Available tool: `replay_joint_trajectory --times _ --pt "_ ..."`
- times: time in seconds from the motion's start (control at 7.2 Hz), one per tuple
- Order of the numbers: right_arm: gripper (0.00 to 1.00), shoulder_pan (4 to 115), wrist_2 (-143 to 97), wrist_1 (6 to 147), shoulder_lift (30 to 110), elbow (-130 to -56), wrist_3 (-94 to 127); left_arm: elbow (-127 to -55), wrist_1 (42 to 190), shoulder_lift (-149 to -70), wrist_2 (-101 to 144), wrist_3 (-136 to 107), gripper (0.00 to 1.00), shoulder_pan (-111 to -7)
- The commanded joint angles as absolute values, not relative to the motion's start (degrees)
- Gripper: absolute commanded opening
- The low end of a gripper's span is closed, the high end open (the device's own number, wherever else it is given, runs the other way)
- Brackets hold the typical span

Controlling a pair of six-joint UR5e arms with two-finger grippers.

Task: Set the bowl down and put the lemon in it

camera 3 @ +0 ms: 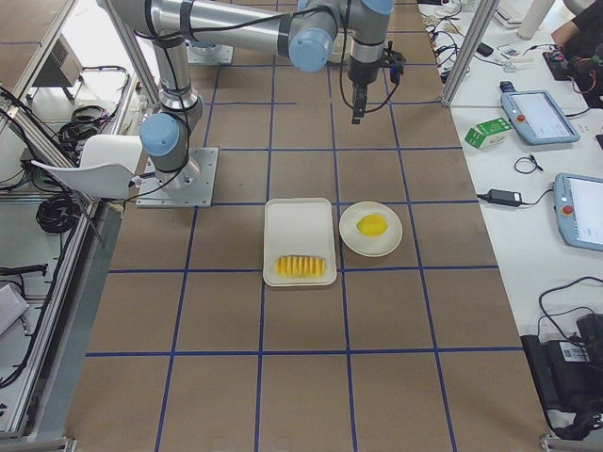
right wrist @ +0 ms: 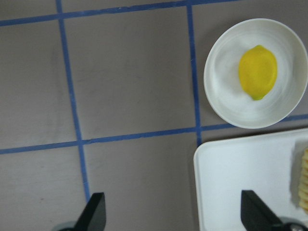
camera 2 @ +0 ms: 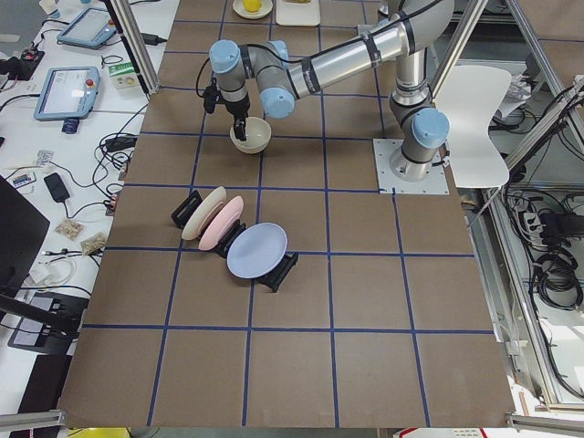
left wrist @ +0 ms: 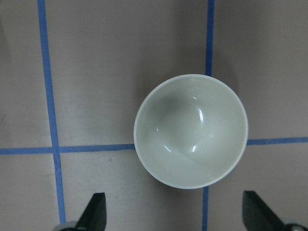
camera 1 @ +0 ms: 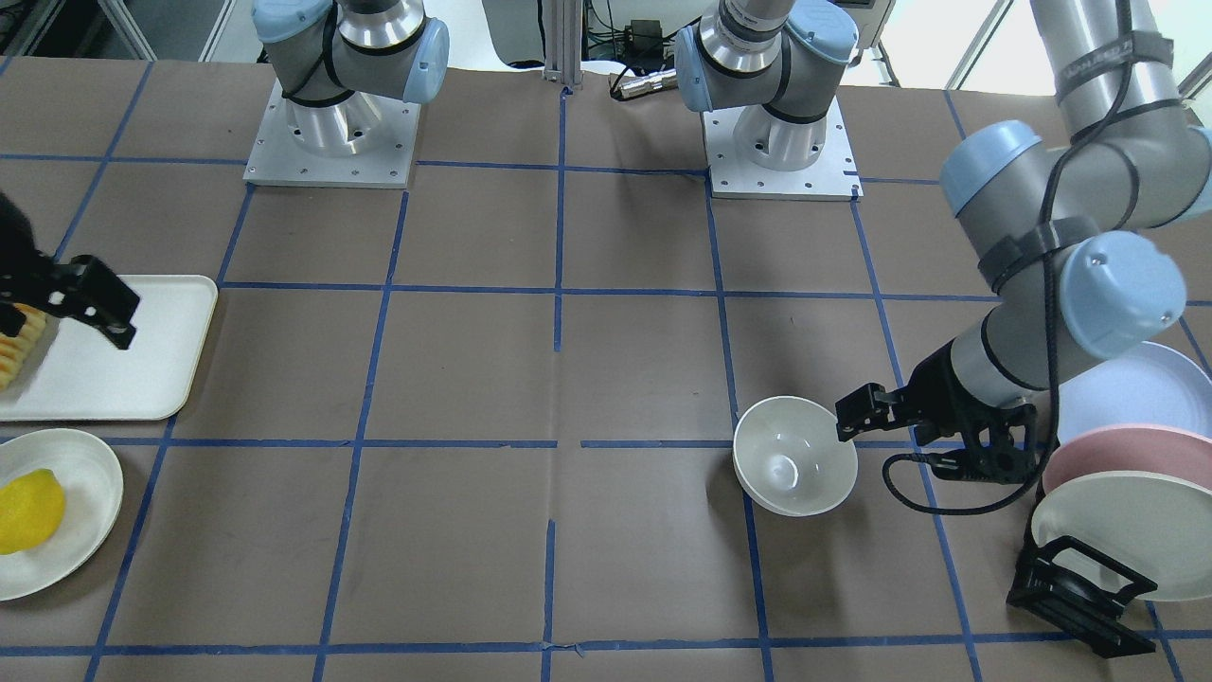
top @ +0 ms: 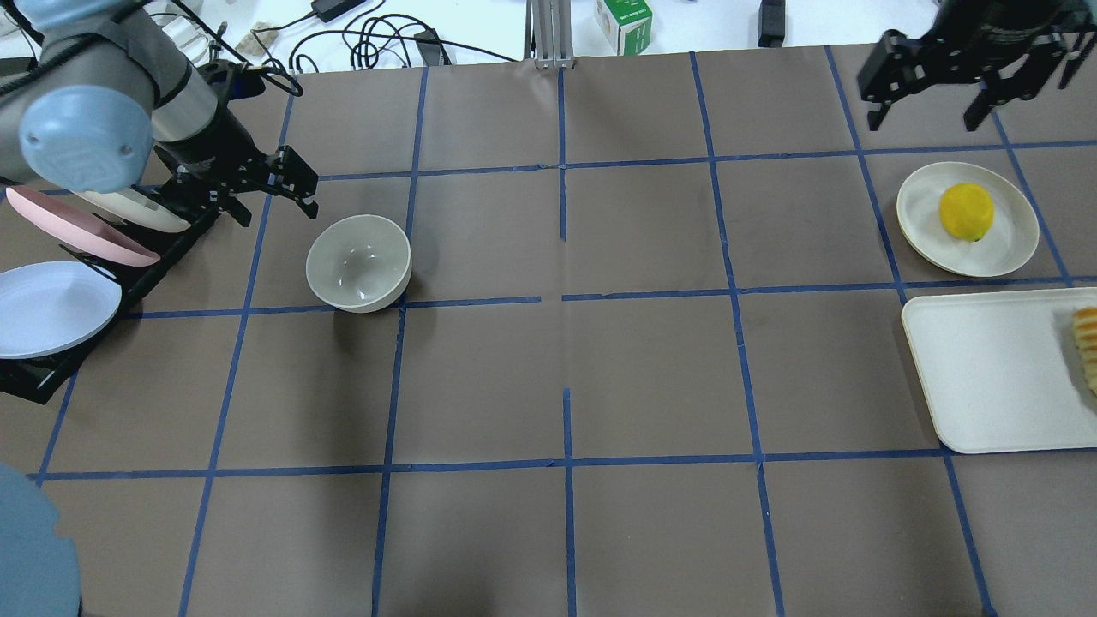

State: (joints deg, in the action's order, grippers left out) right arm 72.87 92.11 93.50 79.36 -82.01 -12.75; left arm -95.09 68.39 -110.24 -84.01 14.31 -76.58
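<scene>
Toward the counter's left side in the overhead view, the bowl stands upright and empty on a crossing of blue tape. The left fingers are spread wide and hold nothing. They hang at the bowl's 10 o'clock, near it but not touching. In the left wrist view the bowl sits at 12 o'clock from the two fingertips, in line with the gap between them. A rack of pastel dishes stands at the bowl's 9 o'clock.

Well apart, far out at the bowl's 3 o'clock, the lemon lies on a shallow plate. At the plate's 6 o'clock is a tray, just beside it, with a ridged piece of bread at its right edge. The right fingers are also spread, empty, and hover at the plate's 12 o'clock, clear of the lemon.
</scene>
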Motion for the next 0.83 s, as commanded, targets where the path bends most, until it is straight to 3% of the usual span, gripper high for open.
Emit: replay_joint_trajectory --times 0.0,0.28,0.42,0.56,0.69 --pt "1.00 63.67 92.20 99.38 74.64 -82.18 -27.90 -102.02 57.15 -113.72 -84.02 13.72 1.00 -76.64" --pt "1.00 61.17 91.50 103.16 71.38 -83.05 -35.04 -102.83 57.04 -114.34 -83.94 13.62 1.00 -76.73" --pt "1.00 61.08 91.49 106.75 68.58 -83.40 -37.07 -102.22 57.13 -115.22 -84.11 13.62 0.73 -76.73" --pt "1.00 61.08 91.41 111.14 65.07 -83.50 -37.96 -102.04 57.22 -115.83 -84.02 13.54 0.40 -76.73" --pt "1.00 61.08 91.23 113.79 61.99 -83.50 -38.58 -101.95 57.13 -116.10 -84.02 12.40 0.22 -76.73"
